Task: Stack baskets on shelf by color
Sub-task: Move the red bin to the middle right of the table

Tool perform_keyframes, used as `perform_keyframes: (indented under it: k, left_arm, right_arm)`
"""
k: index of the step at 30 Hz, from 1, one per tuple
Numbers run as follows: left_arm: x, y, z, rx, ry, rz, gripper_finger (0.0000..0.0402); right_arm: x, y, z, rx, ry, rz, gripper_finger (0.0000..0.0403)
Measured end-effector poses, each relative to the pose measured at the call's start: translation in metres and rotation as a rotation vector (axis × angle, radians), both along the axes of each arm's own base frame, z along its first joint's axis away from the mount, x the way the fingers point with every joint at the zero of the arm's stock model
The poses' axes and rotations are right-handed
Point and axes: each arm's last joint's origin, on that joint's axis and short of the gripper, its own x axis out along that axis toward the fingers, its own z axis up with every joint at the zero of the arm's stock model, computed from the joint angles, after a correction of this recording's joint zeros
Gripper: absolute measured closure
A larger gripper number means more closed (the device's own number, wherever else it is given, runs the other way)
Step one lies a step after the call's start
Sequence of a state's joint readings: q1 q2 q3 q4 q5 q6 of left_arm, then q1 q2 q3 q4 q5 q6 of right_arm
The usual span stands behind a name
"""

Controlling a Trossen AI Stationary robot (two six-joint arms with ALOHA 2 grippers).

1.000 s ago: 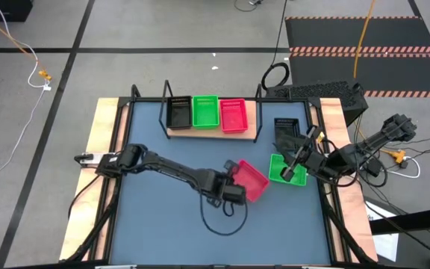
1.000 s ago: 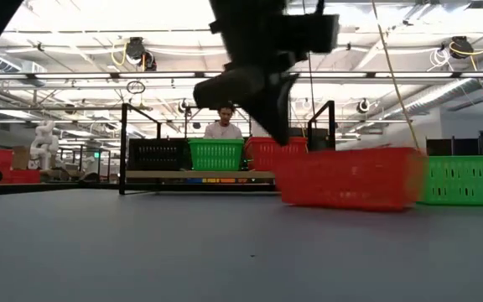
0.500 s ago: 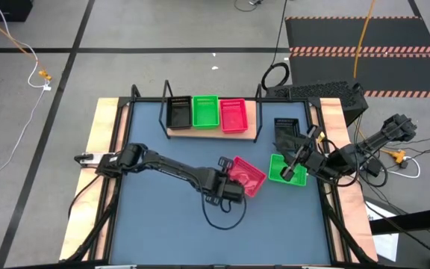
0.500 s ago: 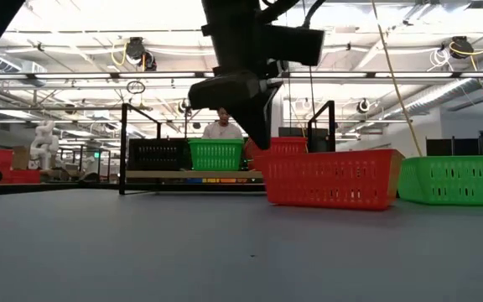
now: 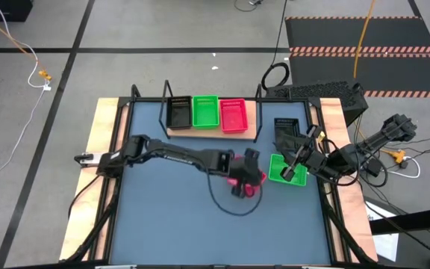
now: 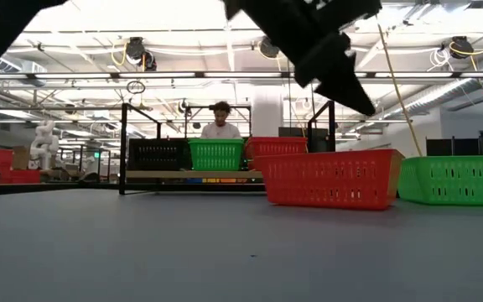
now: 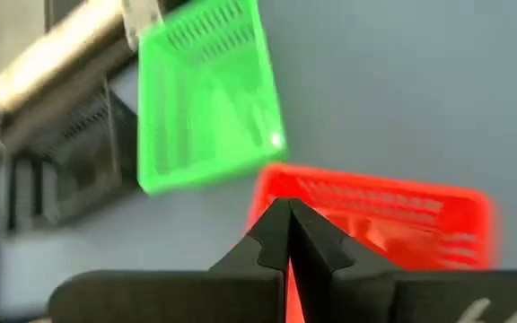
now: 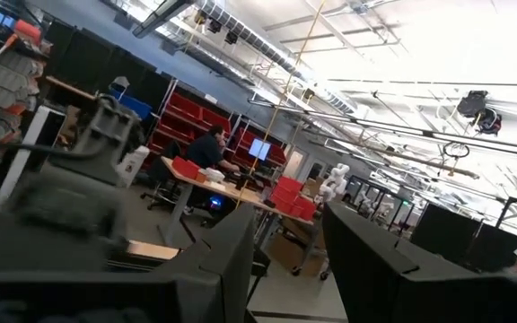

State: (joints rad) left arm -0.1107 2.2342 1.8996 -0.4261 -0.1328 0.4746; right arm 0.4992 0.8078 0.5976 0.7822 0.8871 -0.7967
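In the high view the left claw [image 5: 251, 166] hangs over the middle-right of the blue-grey tabletop [image 5: 163, 224], above a red basket [image 5: 246, 181] that sits flat on the surface; in the left wrist view its two dark fingers [image 7: 287, 235] are pressed together with nothing between them, and the red basket [image 7: 393, 220] lies just beyond their tips, apart from them. The low view shows this red basket [image 6: 329, 179] resting level on the tabletop, open side up, its long side facing the camera, with the left claw [image 6: 342, 80] raised clear above it. Just to its right in the high view lies a green basket [image 5: 284, 169], its long axis running roughly left-right in the frame with a slight tilt, and the right claw [image 5: 298, 158] hovers at its upper right edge; the right wrist view shows that claw's fingers [image 8: 240, 247] spread wide and empty. A black basket [image 5: 287, 127] sits above the green one, near the right edge. On the wooden shelf [image 5: 251, 127] at the top centre stand three baskets side by side, long axes running up-down in the frame: black [image 5: 178, 113] at left, green [image 5: 205, 111] in the middle, red [image 5: 233, 114] at right. A person [image 6: 219, 122] sits behind the shelf in the low view.
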Motion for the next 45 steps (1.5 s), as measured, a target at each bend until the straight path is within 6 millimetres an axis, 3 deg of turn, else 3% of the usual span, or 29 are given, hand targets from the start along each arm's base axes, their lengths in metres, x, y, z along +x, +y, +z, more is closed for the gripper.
perform_keyframes:
  k: [6,10,15,19,24,35,43,45]
  left_arm:
    - [0.021,0.032,-0.006,0.079,-0.165,-0.056,0.0381]
    - [0.025,0.044,-0.026,0.074,-0.128,-0.053,0.0339]
    - [0.019,0.047,-0.038,0.055,-0.003,-0.073,0.0287]
    - [0.015,0.037,-0.040,0.040,0.042,-0.084,0.0278]
    - [0.015,0.029,-0.039,0.067,0.040,-0.093,0.0283]
    - [0.007,0.058,-0.047,-0.012,0.158,-0.049,0.0317]
    - [0.008,0.062,-0.046,-0.050,0.138,-0.006,0.0387]
    - [0.009,0.060,-0.045,-0.052,0.126,-0.007,0.0389]
  right_arm:
    - [0.000,0.000,-0.001,-0.008,0.010,-0.004,0.0273]
    - [0.000,0.000,-0.001,-0.019,0.015,-0.008,0.0273]
    - [0.000,0.000,-0.001,-0.024,0.018,-0.009,0.0273]
    - [0.000,0.000,-0.001,-0.023,0.018,-0.009,0.0273]
    - [0.000,0.000,-0.001,-0.023,0.017,-0.009,0.0273]
    - [0.000,0.000,-0.001,-0.023,0.017,-0.009,0.0273]
    - [0.000,0.000,-0.001,-0.020,0.016,-0.009,0.0273]
    - [0.000,0.000,-0.001,-0.020,0.015,-0.008,0.0273]
